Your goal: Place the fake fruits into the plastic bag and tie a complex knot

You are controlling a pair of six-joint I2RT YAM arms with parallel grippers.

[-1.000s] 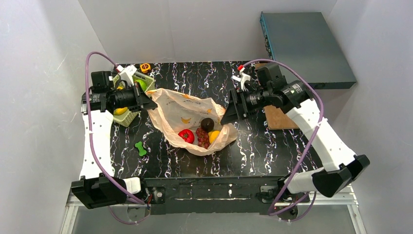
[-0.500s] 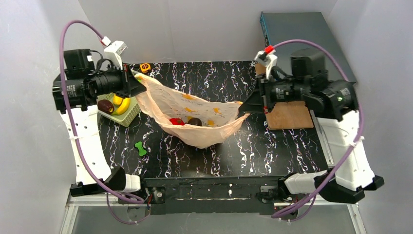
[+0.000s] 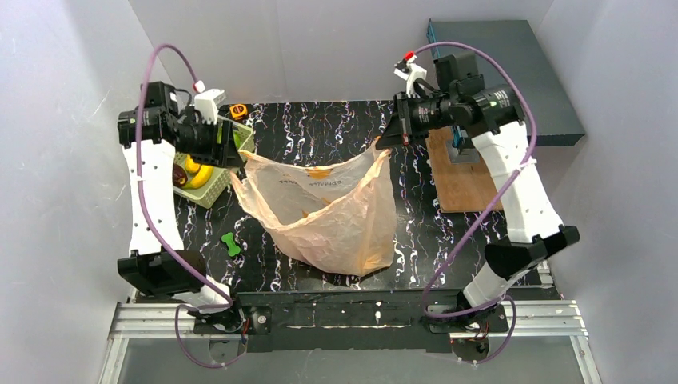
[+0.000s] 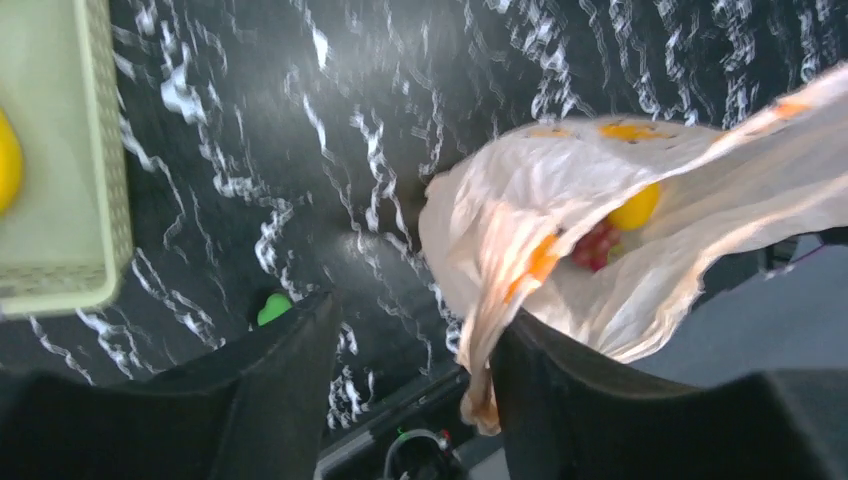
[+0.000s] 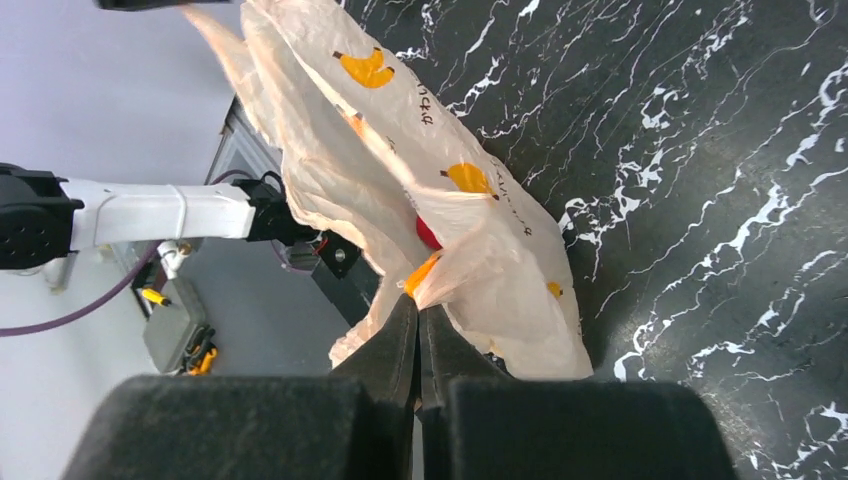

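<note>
Once left pincer (image 3: 237, 157) and right pincer (image 3: 389, 141) rose, plastic bag (image 3: 340, 220) hung deeper.

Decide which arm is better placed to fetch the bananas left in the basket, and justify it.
Left. The left hand hangs beside the basket holding the bananas; the right hand is across the table, pinching the plastic bag.

Both arms rise steeply from their bases at the bottom of the overhead view, wrists turned inward toward each other. The left gripper (image 3: 233, 152), at upper left, has its jaws spread apart. The right gripper (image 3: 389, 136), right of centre near the top, has its jaws pressed together on a pinch of bag (image 5: 330, 130).
</note>
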